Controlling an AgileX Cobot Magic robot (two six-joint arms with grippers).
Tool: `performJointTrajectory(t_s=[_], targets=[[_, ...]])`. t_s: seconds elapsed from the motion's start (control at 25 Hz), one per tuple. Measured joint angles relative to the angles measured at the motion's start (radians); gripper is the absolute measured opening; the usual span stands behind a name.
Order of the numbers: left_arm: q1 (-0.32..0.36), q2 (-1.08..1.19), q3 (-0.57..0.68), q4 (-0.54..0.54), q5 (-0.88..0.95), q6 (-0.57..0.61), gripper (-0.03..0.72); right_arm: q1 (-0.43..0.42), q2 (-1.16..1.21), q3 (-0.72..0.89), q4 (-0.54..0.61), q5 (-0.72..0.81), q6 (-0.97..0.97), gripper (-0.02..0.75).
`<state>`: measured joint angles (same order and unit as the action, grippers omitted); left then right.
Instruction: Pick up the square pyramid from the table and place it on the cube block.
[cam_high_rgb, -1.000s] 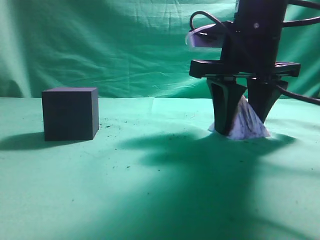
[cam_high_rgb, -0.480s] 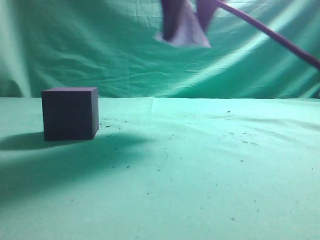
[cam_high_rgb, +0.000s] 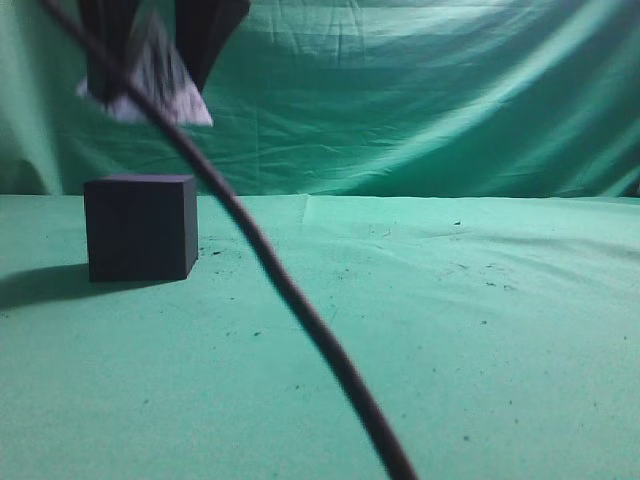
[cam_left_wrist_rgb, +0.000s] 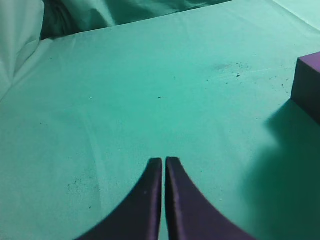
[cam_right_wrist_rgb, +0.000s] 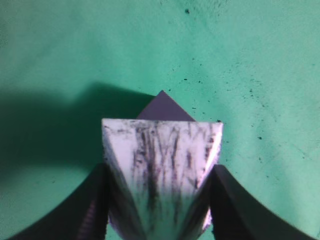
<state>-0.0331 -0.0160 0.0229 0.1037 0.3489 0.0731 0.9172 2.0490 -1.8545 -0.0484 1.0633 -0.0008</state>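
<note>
My right gripper (cam_high_rgb: 150, 60) is shut on the square pyramid (cam_high_rgb: 160, 85), white-lilac with dark streaks, and holds it in the air at the top left, above the cube block (cam_high_rgb: 140, 227). The dark cube stands on the green table (cam_high_rgb: 420, 330) at the left. In the right wrist view the pyramid (cam_right_wrist_rgb: 162, 155) sits between the two fingers (cam_right_wrist_rgb: 160, 200), and a corner of the cube (cam_right_wrist_rgb: 164, 106) shows beneath it. My left gripper (cam_left_wrist_rgb: 164, 161) is shut and empty over bare cloth, with the cube (cam_left_wrist_rgb: 307, 82) at its right edge.
A black cable (cam_high_rgb: 270, 270) swings across the exterior view from top left to bottom middle. A draped green backdrop (cam_high_rgb: 420, 100) hangs behind the table. Small dark specks dot the cloth.
My right gripper lifted the pyramid off the table at the right, then carried it left through the air to above the cube. The cable now crosses the view.
</note>
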Motion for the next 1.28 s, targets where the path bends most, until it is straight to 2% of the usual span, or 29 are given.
performJointTrajectory(t_s=[0.28,0.4,0.44,0.56,0.6,0.76,0.84,0.96,1.08,1.28], targets=[[0.000,0.000,0.000,0.000,0.000,0.000,0.000,-0.002,0.102,-0.033,0.001,-0.014,0.000,0.389],[0.000,0.000,0.000,0.000,0.000,0.000,0.000,-0.002,0.096,-0.056,0.007,-0.039,0.000,0.200],[0.000,0.000,0.000,0.000,0.000,0.000,0.000,-0.002,0.094,-0.060,0.007,-0.044,0.000,0.179],[0.000,0.000,0.000,0.000,0.000,0.000,0.000,-0.002,0.094,-0.061,0.007,-0.048,0.000,0.191],[0.000,0.000,0.000,0.000,0.000,0.000,0.000,-0.002,0.100,-0.061,0.007,-0.046,0.000,0.288],[0.000,0.000,0.000,0.000,0.000,0.000,0.000,-0.002,0.134,-0.127,0.007,0.054,-0.004,0.538],[0.000,0.000,0.000,0.000,0.000,0.000,0.000,-0.002,0.136,-0.203,0.007,0.124,-0.004,0.590],[0.000,0.000,0.000,0.000,0.000,0.000,0.000,-0.002,0.136,-0.354,0.007,0.173,-0.004,0.575],[0.000,0.000,0.000,0.000,0.000,0.000,0.000,-0.002,0.116,-0.463,0.012,0.182,0.003,0.439],[0.000,0.000,0.000,0.000,0.000,0.000,0.000,-0.002,0.001,-0.509,0.023,0.198,0.007,0.091]])
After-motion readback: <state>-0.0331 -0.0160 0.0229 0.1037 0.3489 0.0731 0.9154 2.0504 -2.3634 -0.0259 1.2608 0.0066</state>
